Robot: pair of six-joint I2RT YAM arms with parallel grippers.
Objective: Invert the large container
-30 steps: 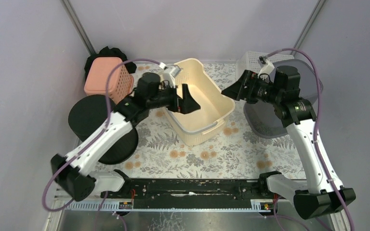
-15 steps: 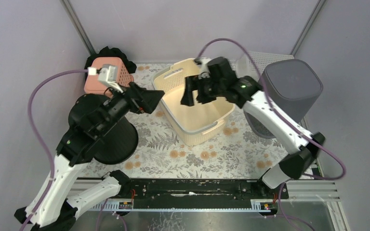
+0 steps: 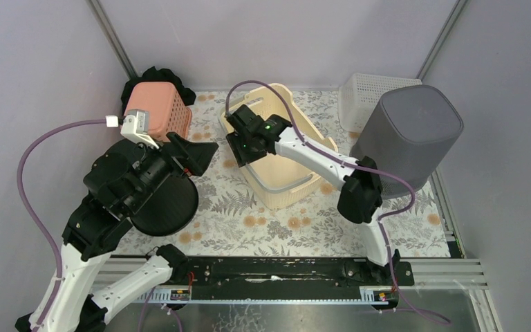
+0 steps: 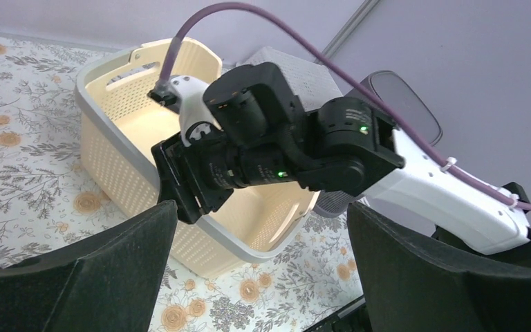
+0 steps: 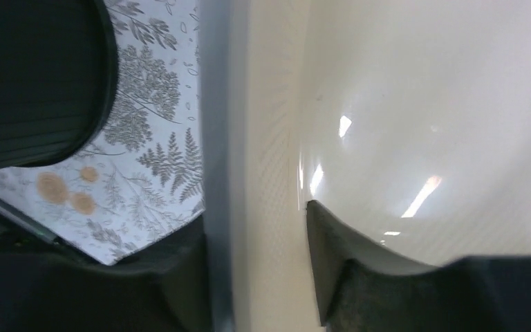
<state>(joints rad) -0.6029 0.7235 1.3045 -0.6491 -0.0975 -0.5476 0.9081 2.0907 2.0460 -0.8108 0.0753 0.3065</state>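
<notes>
The large cream perforated container (image 3: 285, 187) stands upright, mouth up, at the middle of the floral table. It also shows in the left wrist view (image 4: 117, 138). My right gripper (image 3: 239, 148) reaches across it and straddles its left wall at the rim. In the right wrist view the gripper (image 5: 259, 270) has one finger outside and one inside the wall (image 5: 269, 173), both closing on it. My left gripper (image 3: 204, 153) is open and empty, held up to the left of the container, apart from it. In its own view the left gripper (image 4: 263, 277) faces the right gripper (image 4: 180, 187).
A pink basket (image 3: 153, 114) and a black round bin (image 3: 159, 204) sit at the left under my left arm. A grey bin (image 3: 408, 131) stands upright at the right with a white basket (image 3: 366, 93) behind it.
My left gripper moved left from above the container and rose. My right arm swung from the right side across the container and is closing on its left wall.
</notes>
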